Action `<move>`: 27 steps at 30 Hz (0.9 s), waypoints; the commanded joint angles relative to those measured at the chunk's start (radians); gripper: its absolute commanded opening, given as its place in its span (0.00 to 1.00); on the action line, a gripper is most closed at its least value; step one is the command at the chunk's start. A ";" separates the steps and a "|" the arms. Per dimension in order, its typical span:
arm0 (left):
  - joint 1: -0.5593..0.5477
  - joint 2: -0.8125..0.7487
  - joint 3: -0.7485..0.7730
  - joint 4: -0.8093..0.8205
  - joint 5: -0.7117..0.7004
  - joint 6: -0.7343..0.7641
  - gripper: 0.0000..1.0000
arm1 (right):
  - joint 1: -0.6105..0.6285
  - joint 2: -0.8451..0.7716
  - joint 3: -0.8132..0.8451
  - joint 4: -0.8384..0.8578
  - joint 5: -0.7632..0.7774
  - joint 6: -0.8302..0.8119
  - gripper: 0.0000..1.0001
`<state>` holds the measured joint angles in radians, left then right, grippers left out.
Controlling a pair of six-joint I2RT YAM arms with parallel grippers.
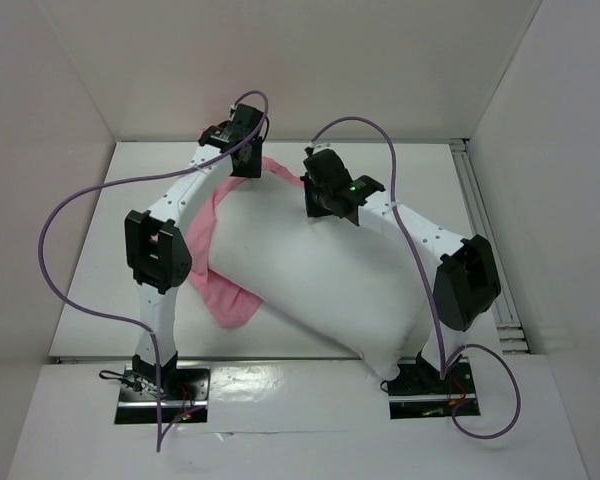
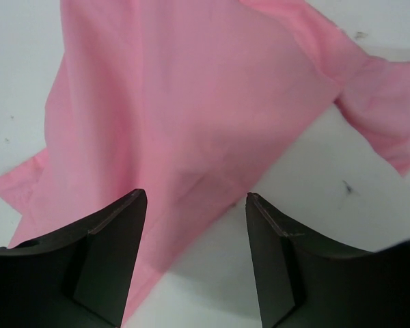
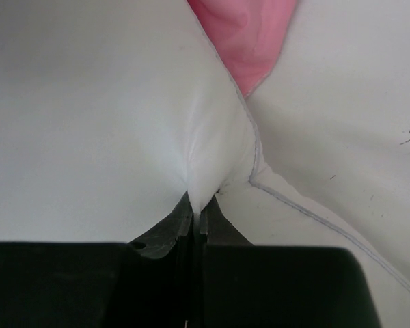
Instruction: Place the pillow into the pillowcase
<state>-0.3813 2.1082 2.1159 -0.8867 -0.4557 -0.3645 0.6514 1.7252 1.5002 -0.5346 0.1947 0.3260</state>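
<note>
The large white pillow (image 1: 310,275) lies diagonally across the table, from the far middle to the near right. The pink pillowcase (image 1: 225,295) lies under and left of it, showing at the pillow's left side and far end (image 1: 280,170). My right gripper (image 1: 325,200) is shut on a pinch of the pillow's fabric near its far corner (image 3: 203,184). My left gripper (image 1: 245,160) is open just above the pillowcase's far edge (image 2: 184,116), its fingers (image 2: 126,232) apart, empty.
White walls enclose the table on the left, far and right sides. A metal rail (image 1: 485,230) runs along the right edge. Purple cables loop from both arms. Bare white table (image 2: 328,225) shows beside the pillowcase.
</note>
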 commanded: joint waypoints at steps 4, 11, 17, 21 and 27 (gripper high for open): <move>-0.004 -0.079 -0.030 0.003 0.129 0.021 0.73 | 0.022 0.011 0.049 0.010 -0.006 -0.001 0.00; -0.004 0.022 0.004 -0.044 0.077 0.053 0.75 | 0.022 0.020 0.049 0.001 -0.006 -0.001 0.00; 0.019 0.072 0.038 -0.054 -0.012 0.044 0.71 | 0.031 0.020 0.049 0.001 0.003 -0.010 0.00; 0.045 0.092 0.076 -0.054 0.041 0.053 0.59 | 0.031 0.020 0.049 -0.008 0.003 -0.010 0.00; 0.045 0.101 0.095 -0.035 0.080 0.064 0.07 | 0.031 0.020 0.058 -0.008 0.012 -0.010 0.00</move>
<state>-0.3370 2.1925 2.1773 -0.9138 -0.3939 -0.3180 0.6628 1.7424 1.5093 -0.5415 0.2047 0.3199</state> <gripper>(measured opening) 0.112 0.043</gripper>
